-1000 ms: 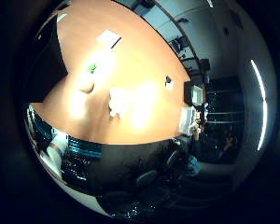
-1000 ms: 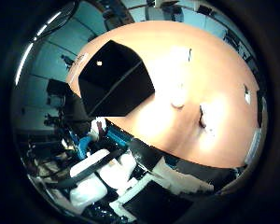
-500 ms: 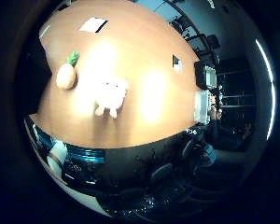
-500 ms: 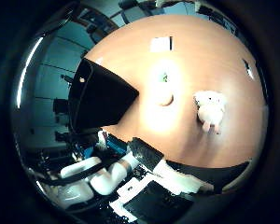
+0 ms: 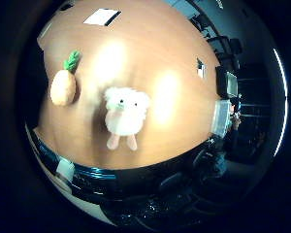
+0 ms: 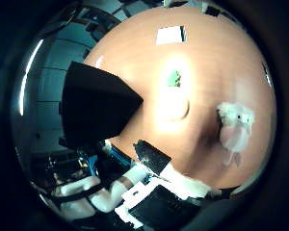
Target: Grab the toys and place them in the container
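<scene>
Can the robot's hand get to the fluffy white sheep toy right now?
Probably yes. The sheep toy lies alone on the bare wooden table, apart from the pineapple toy, with nothing over it.

White sheep toy (image 5: 126, 114), black container (image 6: 94, 110)

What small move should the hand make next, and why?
Probably lower toward the sheep. It lies on the table roughly under the palm, apart from the pineapple, and neither toy is held yet. The black container waits beside them.
</scene>
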Controlling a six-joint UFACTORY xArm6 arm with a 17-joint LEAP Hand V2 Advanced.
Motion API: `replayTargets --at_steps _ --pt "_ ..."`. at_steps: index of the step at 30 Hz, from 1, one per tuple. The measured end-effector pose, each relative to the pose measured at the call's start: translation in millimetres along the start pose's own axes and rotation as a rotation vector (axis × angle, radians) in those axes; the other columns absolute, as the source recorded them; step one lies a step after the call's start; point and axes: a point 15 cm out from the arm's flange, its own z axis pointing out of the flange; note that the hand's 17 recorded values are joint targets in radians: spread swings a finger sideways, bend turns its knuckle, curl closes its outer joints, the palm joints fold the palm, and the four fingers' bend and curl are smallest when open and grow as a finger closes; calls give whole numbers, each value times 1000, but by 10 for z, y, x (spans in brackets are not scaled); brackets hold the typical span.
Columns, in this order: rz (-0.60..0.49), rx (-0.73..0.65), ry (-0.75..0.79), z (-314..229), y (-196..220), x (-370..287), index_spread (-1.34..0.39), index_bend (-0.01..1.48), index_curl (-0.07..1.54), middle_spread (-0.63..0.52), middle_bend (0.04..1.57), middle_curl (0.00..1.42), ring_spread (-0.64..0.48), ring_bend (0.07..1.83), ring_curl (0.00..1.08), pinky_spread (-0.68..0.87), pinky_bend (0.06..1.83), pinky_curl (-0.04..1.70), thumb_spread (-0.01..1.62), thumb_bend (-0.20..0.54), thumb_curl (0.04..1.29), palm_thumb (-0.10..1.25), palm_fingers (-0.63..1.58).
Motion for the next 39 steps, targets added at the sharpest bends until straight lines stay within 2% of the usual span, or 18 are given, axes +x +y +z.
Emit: replayTargets --at_steps 11,16,27,29,31,36,38,39 --pt "8 -32 -36 760 -139 -203 -324 166 292 -31 195 336 161 275 241 412 287 288 994 -27 271 450 264" --pt "13 -67 -58 1087 -64 -290 -313 166 293 -26 196 335 164 275 240 413 286 288 995 -27 272 445 264" --pt "-7 -115 -86 1477 -68 -432 -306 174 298 -24 193 330 154 288 241 419 302 293 989 -27 275 456 297" --pt "-9 -117 -86 1519 -72 -432 -311 162 293 -55 212 335 116 325 246 415 304 287 989 -27 275 456 369" --pt "-7 -109 -81 1535 -77 -388 -324 149 280 -117 245 347 17 428 265 395 319 284 988 -24 278 461 478" --pt "-11 -123 -78 1541 -40 -380 -347 169 272 -213 358 391 -182 622 306 216 388 276 990 -25 281 479 699" --pt "-17 -132 -82 1544 -24 -408 -379 179 273 -253 454 428 -268 748 338 36 488 274 990 -23 283 493 968" --pt "-18 -137 -85 1536 -14 -421 -392 195 282 -264 503 450 -273 795 357 -57 558 287 993 -20 285 504 1155"
